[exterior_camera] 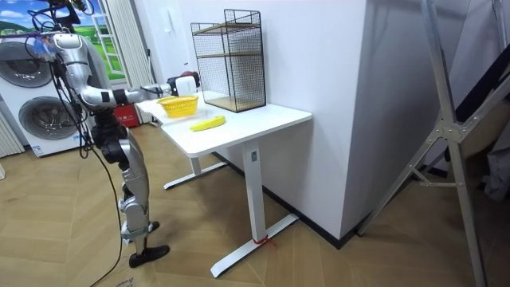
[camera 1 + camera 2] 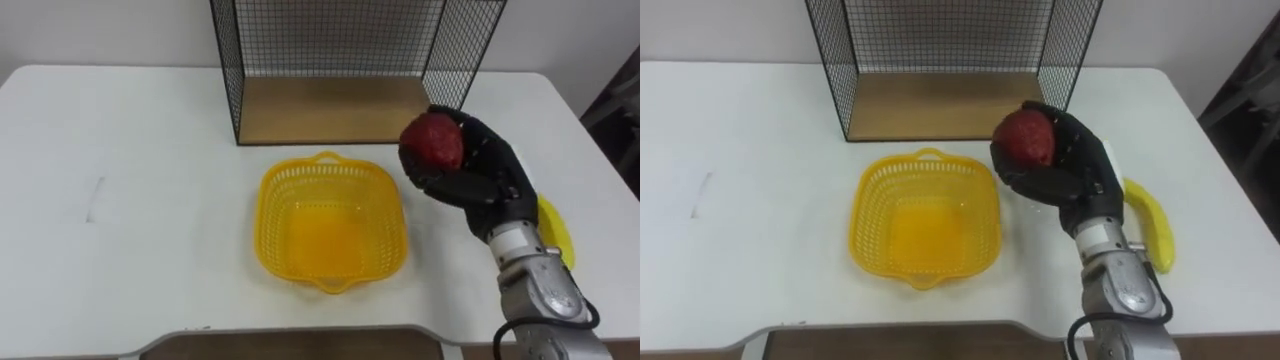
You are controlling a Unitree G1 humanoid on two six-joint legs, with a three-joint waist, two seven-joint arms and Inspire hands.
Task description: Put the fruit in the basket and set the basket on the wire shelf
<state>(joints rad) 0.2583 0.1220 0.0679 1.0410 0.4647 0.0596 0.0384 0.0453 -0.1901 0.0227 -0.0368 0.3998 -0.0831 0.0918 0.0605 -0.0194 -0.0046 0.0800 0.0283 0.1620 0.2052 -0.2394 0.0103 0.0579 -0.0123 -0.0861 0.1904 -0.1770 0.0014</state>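
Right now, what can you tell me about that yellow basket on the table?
The yellow basket looks like plastic, with latticed walls, a smooth bottom, a roughly square shape with rounded corners, and a small loop handle on its near and far rims. It stands upright and empty on the white table, just in front of the wire shelf. Only the table seems to touch it. The right hand, holding a red fruit, is beside its far right corner.

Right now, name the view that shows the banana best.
The right eye view: the banana lies nearly whole beside the right hand. In the left eye view its arm covers much of it; the room view shows it whole but distant.
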